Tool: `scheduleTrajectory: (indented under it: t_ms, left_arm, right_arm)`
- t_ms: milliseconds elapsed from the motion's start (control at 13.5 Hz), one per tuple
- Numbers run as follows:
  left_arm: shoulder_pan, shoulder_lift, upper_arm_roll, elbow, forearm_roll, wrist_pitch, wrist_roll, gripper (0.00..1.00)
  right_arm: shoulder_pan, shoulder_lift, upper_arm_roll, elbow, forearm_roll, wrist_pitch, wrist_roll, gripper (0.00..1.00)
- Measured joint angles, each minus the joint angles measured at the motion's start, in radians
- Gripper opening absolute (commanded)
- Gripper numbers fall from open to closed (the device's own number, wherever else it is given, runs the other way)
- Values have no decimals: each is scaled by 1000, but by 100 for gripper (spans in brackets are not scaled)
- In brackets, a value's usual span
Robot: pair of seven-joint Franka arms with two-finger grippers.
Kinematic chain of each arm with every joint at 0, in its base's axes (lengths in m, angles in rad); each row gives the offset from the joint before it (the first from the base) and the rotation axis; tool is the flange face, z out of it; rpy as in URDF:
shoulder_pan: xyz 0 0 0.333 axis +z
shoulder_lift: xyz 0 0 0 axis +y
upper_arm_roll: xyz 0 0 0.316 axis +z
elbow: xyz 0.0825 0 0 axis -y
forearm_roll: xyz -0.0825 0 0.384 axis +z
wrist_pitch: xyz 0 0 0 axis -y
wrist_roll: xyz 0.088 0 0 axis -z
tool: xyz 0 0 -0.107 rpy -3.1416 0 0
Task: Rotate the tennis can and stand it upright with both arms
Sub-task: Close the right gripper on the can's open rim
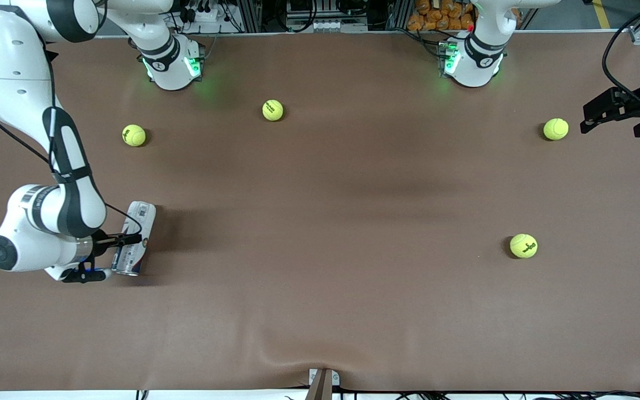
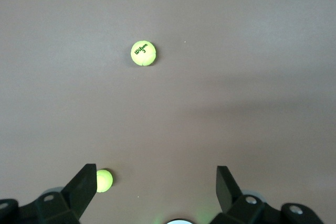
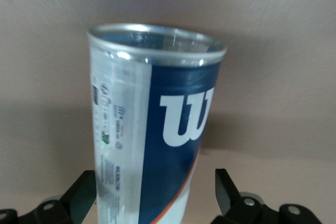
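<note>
Tennis can (image 1: 134,239) lies on its side at the lower left of the front view, toward the right arm's end of the table, its metallic rim pointing toward the front camera. Your right gripper (image 1: 125,240) is down at it, and in the right wrist view the can (image 3: 152,129) sits between two spread fingers (image 3: 227,187) with gaps on both sides, so you are straddling it, not pinching it.

Your left gripper (image 1: 611,114) waits at the upper right edge of the front view, over the table (image 1: 320,222) beside a tennis ball (image 1: 555,129); its fingers (image 2: 84,187) are spread on nothing.

You appear to be early in the task: the can is not yet clamped, turned or stood up, and the left arm has not yet joined in.
</note>
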Motion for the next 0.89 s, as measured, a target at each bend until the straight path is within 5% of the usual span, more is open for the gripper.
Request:
scheduleTrajectory:
  t_ms: [443, 591, 886]
  left_arm:
    - [0, 0, 0, 0, 0, -2, 0, 100]
    - [0, 0, 0, -1, 0, -2, 0, 100]
    - [0, 0, 0, -1, 0, -2, 0, 100]
  right_arm:
    - [1, 30, 1, -16, 1, 6, 0, 98]
    - [2, 30, 3, -13, 1, 6, 0, 86]
    - [27, 30, 9, -2, 1, 11, -15, 88]
